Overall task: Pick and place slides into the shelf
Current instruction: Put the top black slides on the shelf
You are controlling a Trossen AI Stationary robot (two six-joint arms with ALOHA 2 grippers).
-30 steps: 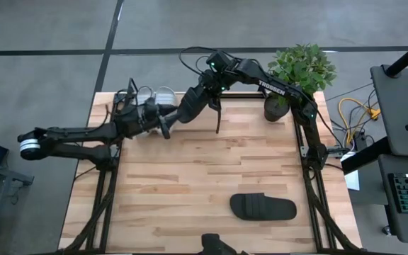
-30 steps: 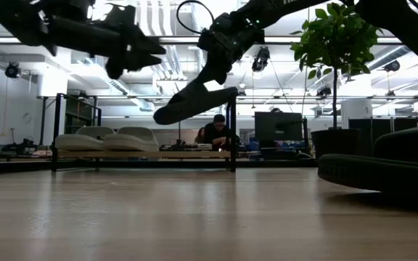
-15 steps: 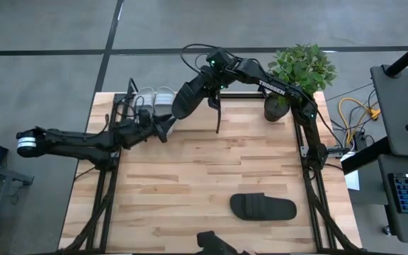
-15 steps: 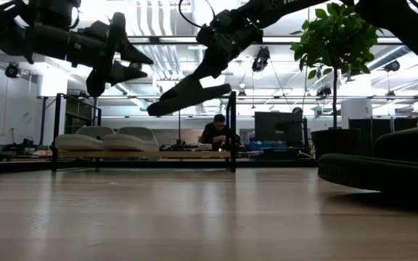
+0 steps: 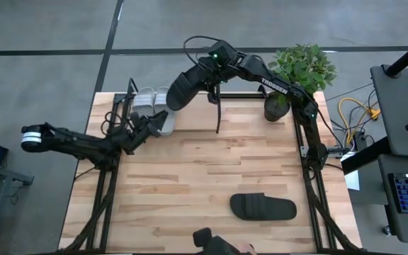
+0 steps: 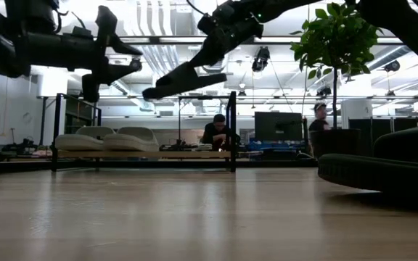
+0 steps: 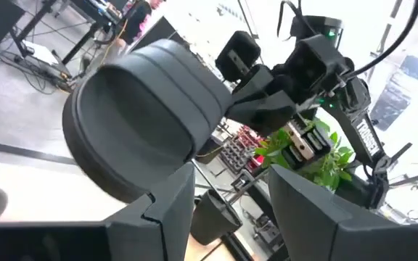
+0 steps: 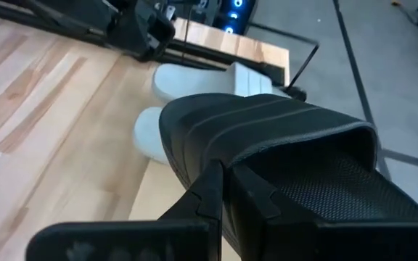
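Note:
A black slide (image 5: pixel 179 88) hangs in the air over the shelf (image 6: pixel 144 154) at the table's far left, with my right gripper (image 8: pixel 227 174) shut on it. Two light grey-white slides (image 5: pixel 151 103) rest sole-down on the shelf board, side by side. A second black slide (image 5: pixel 263 207) lies sole-down on the table at the near right. My left gripper (image 5: pixel 156 122) hovers open just near of the shelf, a little above the held slide's toe (image 7: pixel 140 123), with nothing between its fingers. My right gripper pinches the edge of the black slide's wide strap (image 8: pixel 247 154) between its two fingers, one finger under the strap and one on top. The fingers slant down from the table's right. The slide is lifted clear above the shelf, its toe end (image 6: pixel 151 93) lowest and pointing left.
A potted plant (image 5: pixel 299 71) stands at the far right corner. The shelf's upright end rod (image 5: pixel 217 113) rises just right of the held slide. People sit and stand in the room beyond the table (image 6: pixel 216 134). Bare wood lies across the table's middle (image 5: pixel 204 170).
My right gripper has risen and rolled, carrying the black slide up and toward the far left, over the shelf and the light slides. My left gripper has drawn back toward the table's left edge and sunk, rolling as it went, away from the slide's toe; it stays open.

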